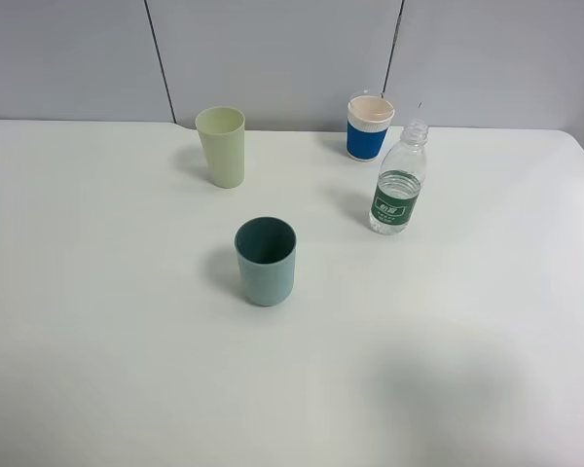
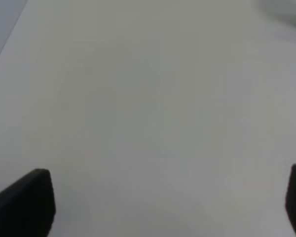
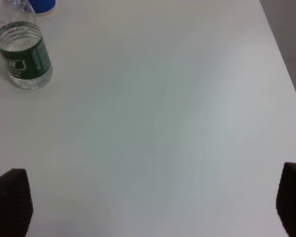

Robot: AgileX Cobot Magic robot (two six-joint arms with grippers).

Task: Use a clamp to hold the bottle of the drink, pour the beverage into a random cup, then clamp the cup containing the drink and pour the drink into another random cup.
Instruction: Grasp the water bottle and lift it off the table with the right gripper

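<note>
The left gripper (image 2: 160,202) hangs over bare table (image 1: 97,321) with its dark fingers spread wide and nothing between them.

Judging how each thing will handle:
- **Pale green cup** (image 1: 221,146), far and to the left: it looks like light, stiff plastic that narrows toward its base. A grip on the upper wall should seat best.
- **Teal cup** (image 1: 266,261), nearer and about mid-table: it has straighter sides and is probably just as light. Mid-height would suit.
- **Blue cup** (image 1: 370,126), far and right of centre: it stands just behind the bottle (image 1: 400,180) without touching it.
- **Bottle**: this is the thing to take first. It is thin clear plastic, likely soft and a little slippery. It has no cap, so a hard squeeze could push drink out of the neck. The labelled waist seems the firmest place to hold. It appears only partly filled, so it should be light.

The bottle stands upright. It is transparent with a green label around its middle and a bare, open neck.

The right gripper (image 3: 151,200) is also empty, its fingers set wide apart. The bottle is well apart from it.
</note>
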